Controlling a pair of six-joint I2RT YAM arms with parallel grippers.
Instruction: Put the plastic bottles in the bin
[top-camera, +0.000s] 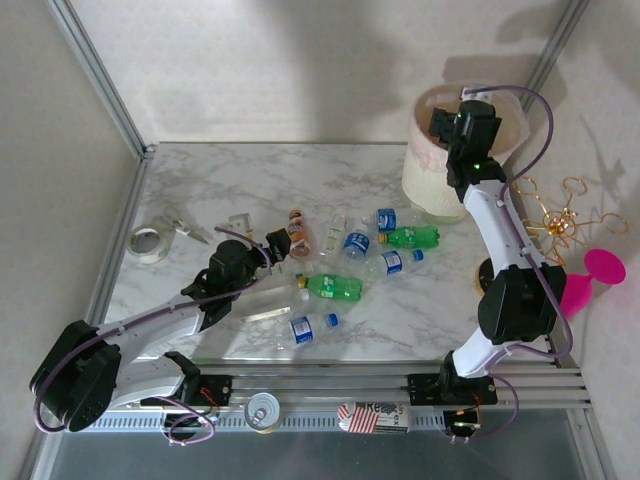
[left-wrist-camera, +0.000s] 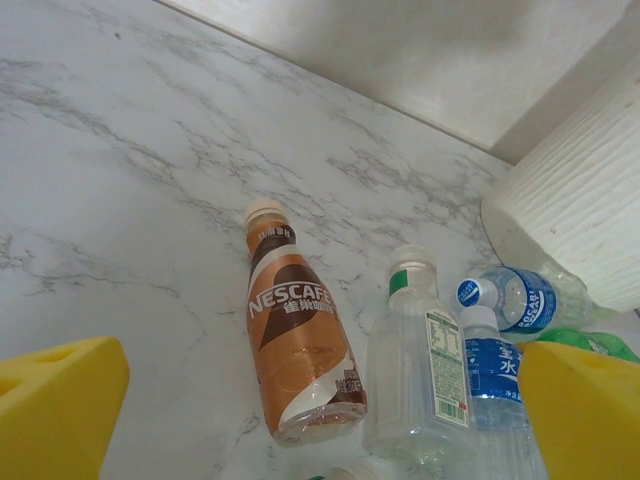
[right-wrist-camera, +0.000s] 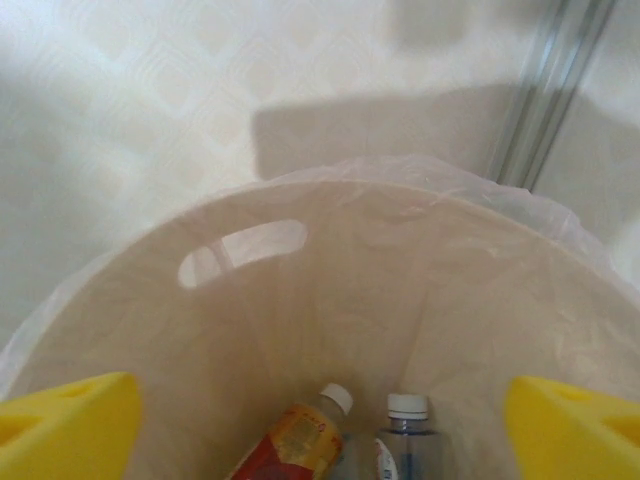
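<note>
Right gripper (right-wrist-camera: 320, 425) hangs over the bin (right-wrist-camera: 400, 280) at the far right corner of the bench (top-camera: 250, 180), jaws spread wide and empty; a red-labelled bottle (right-wrist-camera: 295, 440) and a white-capped bottle (right-wrist-camera: 405, 440) lie at the bin's bottom. Left gripper (left-wrist-camera: 320, 420) hovers over the bench's middle, jaws wide apart and empty, above a brown coffee bottle (left-wrist-camera: 300, 340). Loose bottles (top-camera: 335, 287) lie scattered from there to the bin's foot.

A tape roll (top-camera: 147, 243) lies near the left edge of the marble table (top-camera: 250, 180), a pink goblet (top-camera: 598, 272) beyond its right edge.
</note>
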